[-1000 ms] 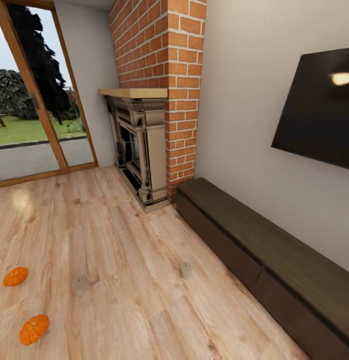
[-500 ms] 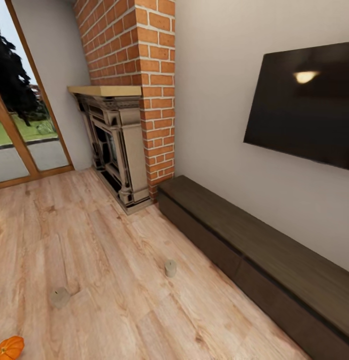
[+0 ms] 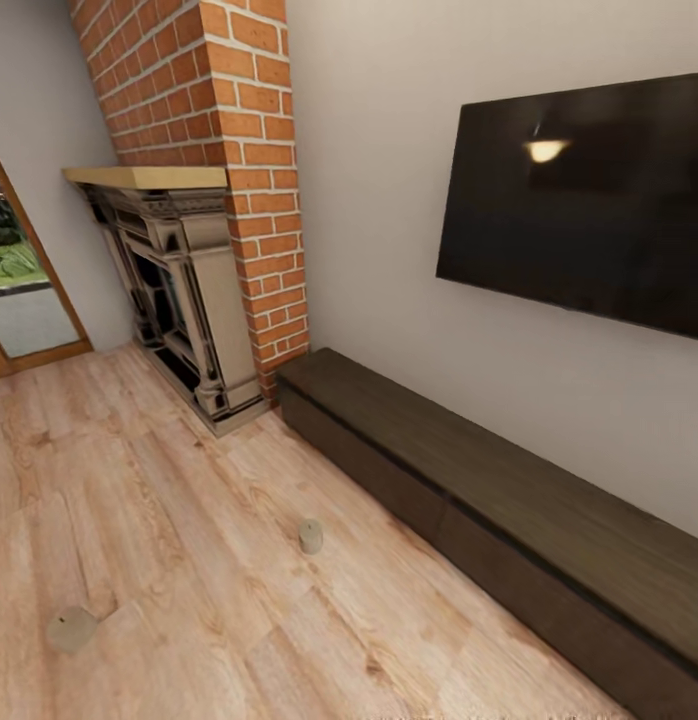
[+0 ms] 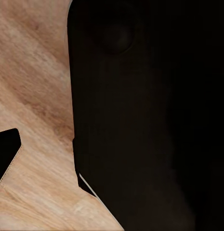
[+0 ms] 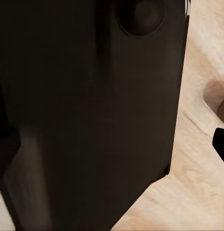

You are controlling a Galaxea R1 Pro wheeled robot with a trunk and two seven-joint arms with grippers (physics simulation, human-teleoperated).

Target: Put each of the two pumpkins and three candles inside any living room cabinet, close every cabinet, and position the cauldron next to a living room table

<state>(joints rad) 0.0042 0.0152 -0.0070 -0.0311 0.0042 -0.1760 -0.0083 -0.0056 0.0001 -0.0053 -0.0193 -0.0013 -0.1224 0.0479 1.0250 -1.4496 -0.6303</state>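
Plank floor [image 3: 189, 520] carries two candles [image 3: 310, 536] lower left; cabinet [image 3: 509, 500] shut at right; pincer states cannot be told; risk: the base knocking a candle over.

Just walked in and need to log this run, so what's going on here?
Nothing is being handled right now. The robot's head looks across the living room at the long dark cabinet under the wall TV, its drawer fronts shut. Two candles sit on the wood floor: one just in front of the cabinet, another farther out. The fireplace stands to the left of the cabinet. Both wrist views show dark robot bodywork over the floor.
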